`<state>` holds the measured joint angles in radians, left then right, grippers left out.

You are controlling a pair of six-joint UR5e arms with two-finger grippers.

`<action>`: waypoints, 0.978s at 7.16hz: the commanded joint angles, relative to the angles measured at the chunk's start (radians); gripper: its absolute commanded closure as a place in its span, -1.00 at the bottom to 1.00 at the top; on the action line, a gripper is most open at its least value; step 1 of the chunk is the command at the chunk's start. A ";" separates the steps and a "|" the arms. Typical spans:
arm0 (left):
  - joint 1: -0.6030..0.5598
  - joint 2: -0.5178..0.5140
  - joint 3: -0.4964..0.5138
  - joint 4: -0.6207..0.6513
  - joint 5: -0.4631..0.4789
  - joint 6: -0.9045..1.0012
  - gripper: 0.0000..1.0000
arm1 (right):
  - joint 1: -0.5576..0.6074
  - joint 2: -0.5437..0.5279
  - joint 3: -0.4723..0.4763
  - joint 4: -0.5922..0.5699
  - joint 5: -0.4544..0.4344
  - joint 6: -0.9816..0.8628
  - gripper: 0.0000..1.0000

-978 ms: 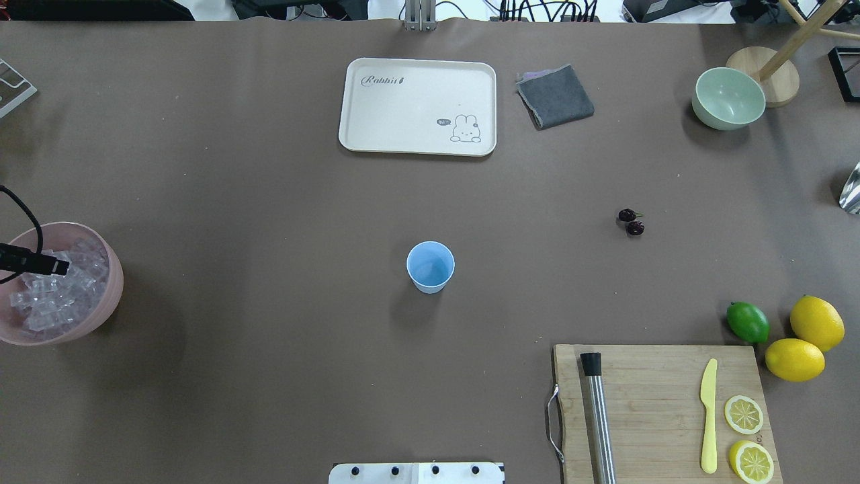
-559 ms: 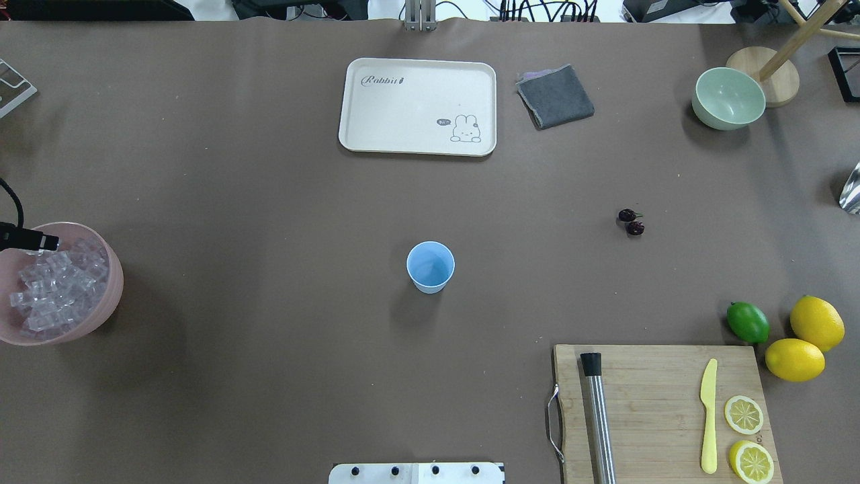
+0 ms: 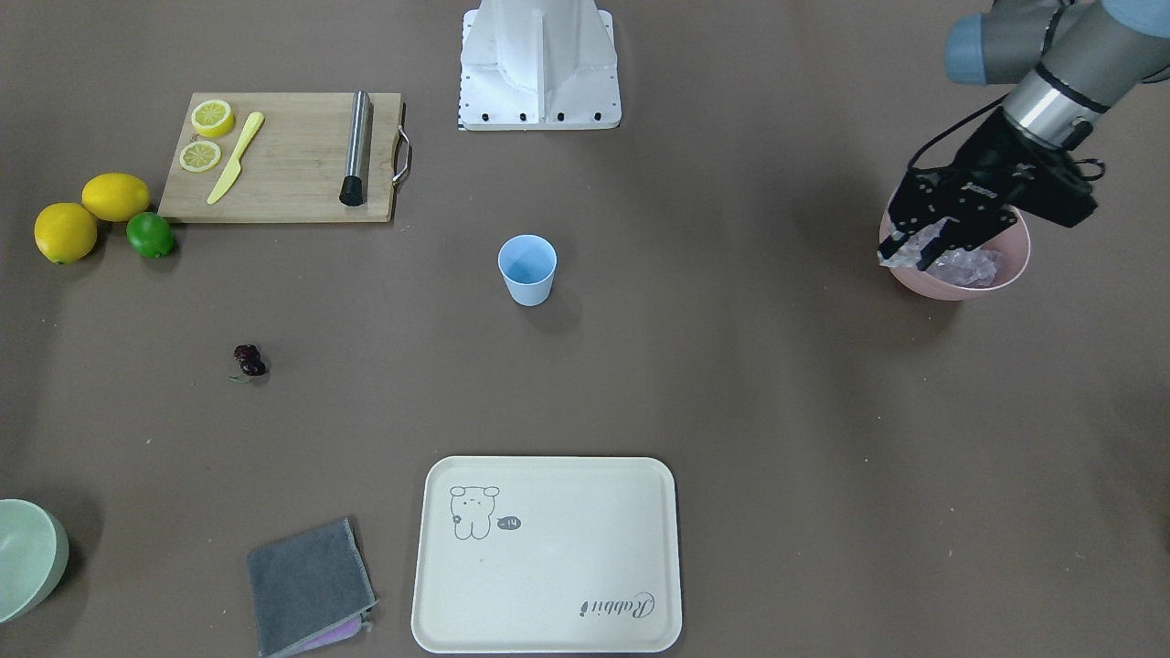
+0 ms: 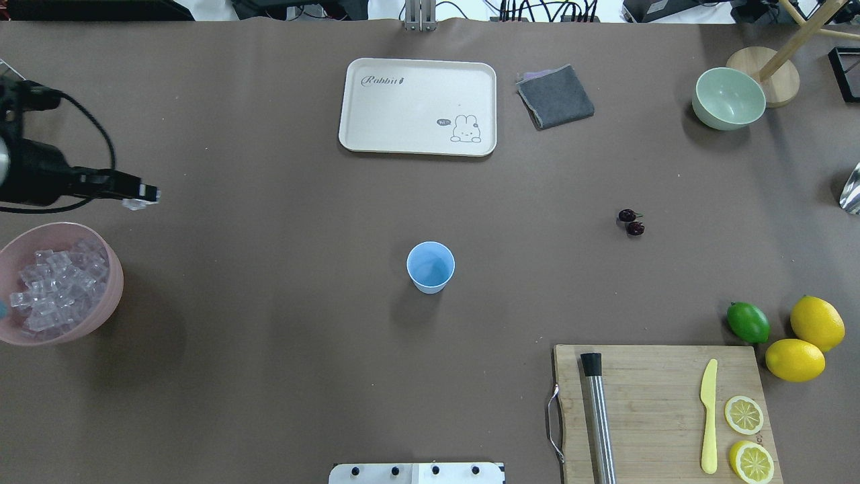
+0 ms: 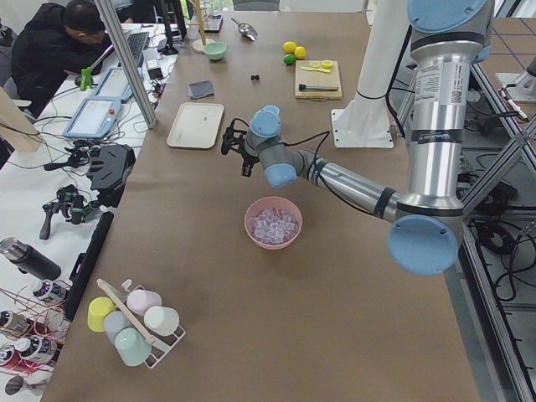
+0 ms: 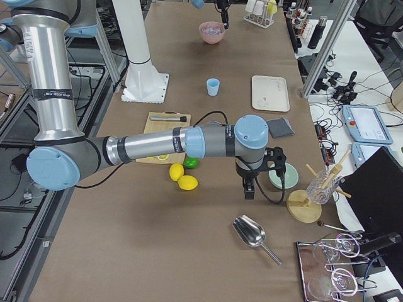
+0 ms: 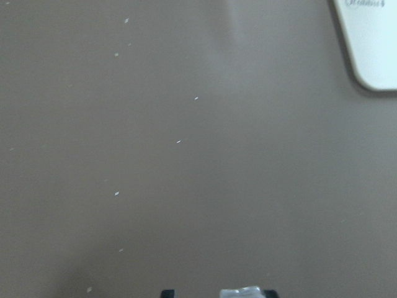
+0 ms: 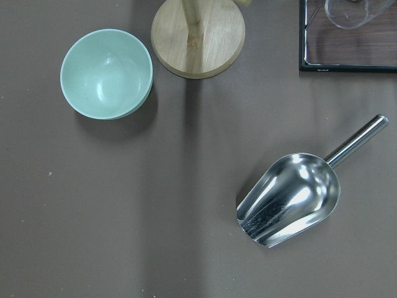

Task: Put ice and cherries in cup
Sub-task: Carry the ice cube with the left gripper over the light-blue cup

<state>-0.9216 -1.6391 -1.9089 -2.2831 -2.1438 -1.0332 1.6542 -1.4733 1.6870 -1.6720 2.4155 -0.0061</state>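
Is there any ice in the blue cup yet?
No, the cup shows only its bare blue bottom, while the left end effector holds one ice cube far off to the side.

Count on the worktop (image 4: 269, 202): we log one blue cup (image 4: 431, 267), several cups on a rack, two cherries (image 4: 631, 222) on a shared stem, one pink bowl (image 4: 27, 235), one pale green bowl (image 4: 728, 98). Ice (image 4: 57, 286) is heaped in the pink bowl, too many cubes for us to count, plus one ice cube (image 4: 138, 203) in the left claw (image 4: 144, 196). Two lemons (image 4: 817, 323), one lime (image 4: 748, 322), two lemon slices (image 4: 744, 414) — one each of tray (image 4: 418, 106), cloth (image 4: 555, 96), board (image 4: 652, 403), knife (image 4: 709, 415), scoop (image 8: 291, 198).
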 commanded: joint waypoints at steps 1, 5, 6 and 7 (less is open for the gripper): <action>0.200 -0.213 0.007 0.112 0.165 -0.129 1.00 | 0.001 -0.001 -0.006 0.002 -0.001 0.000 -1.00; 0.382 -0.522 0.089 0.364 0.360 -0.174 1.00 | 0.001 -0.005 -0.010 0.002 -0.006 -0.002 -1.00; 0.386 -0.539 0.108 0.353 0.360 -0.195 1.00 | 0.001 -0.005 -0.006 0.002 -0.004 -0.002 -1.00; 0.391 -0.538 0.123 0.314 0.360 -0.197 1.00 | 0.001 -0.004 -0.006 0.002 -0.006 -0.002 -1.00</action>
<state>-0.5389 -2.1644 -1.8092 -1.9373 -1.7873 -1.2205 1.6551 -1.4784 1.6797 -1.6706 2.4106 -0.0076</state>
